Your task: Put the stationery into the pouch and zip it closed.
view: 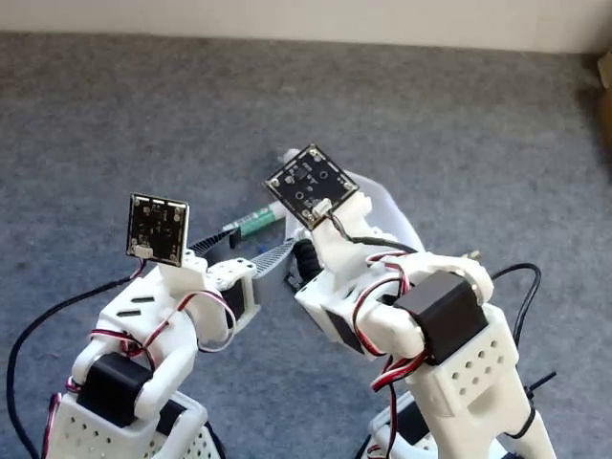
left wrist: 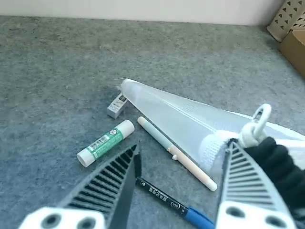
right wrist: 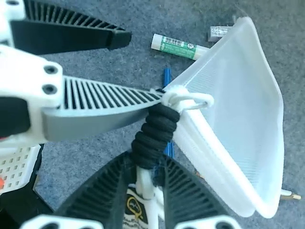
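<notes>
Right gripper [right wrist: 148, 164] pinches the black cord [right wrist: 155, 131]; we judge it props the pouch [right wrist: 233, 109] open. Left gripper [left wrist: 183, 147] spread, perhaps bracing its corner. Glue stick [left wrist: 106, 142], pens [left wrist: 176, 155] lie on worktop [left wrist: 57, 62] beside.

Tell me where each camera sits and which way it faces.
High view: above, behind both arms, looking down over the table; both arms show.
Left wrist view: on the left arm, facing the pouch and glue stick; its open left end effector shows.
Right wrist view: on the right arm, facing the pouch; right end effector grips the black cord.
Shared: pouch, glue stick.
</notes>
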Tool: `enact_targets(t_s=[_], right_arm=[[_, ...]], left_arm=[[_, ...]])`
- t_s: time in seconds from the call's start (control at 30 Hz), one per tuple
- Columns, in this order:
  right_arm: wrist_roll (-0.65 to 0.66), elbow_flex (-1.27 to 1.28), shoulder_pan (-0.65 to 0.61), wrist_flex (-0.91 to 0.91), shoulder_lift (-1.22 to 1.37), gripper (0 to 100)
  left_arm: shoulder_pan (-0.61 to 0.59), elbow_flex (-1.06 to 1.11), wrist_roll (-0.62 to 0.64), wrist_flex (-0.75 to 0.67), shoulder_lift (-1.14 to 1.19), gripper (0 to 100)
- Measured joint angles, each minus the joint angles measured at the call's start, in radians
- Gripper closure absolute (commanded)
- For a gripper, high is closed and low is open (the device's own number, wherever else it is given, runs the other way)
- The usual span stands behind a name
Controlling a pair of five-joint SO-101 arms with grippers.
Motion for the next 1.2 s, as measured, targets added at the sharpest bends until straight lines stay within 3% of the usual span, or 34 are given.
enact_targets(t_s=[0.3, 0.47, 0.63, 1.03, 1.2], right_arm=[[0.0, 0.0, 0.0, 0.0, 0.0, 99.3], [0.0, 0.0, -0.002, 0.0, 0.0, 99.3], [0.0, 0.0, -0.002, 0.0, 0.0, 99.3], [0.0, 0.0, -0.003, 0.0, 0.0, 99.3], [0.0, 0.015, -0.003, 0.0, 0.0, 99.3]], left_arm=[[0.011, 0.037, -0.018, 0.031, -0.011, 73], [-0.02, 0.114, -0.014, -0.032, -0.011, 73], [-0.077, 0.124, -0.014, -0.069, -0.011, 83], [-0.077, 0.124, -0.02, -0.071, -0.011, 99], [-0.077, 0.124, -0.02, -0.071, -0.012, 99]])
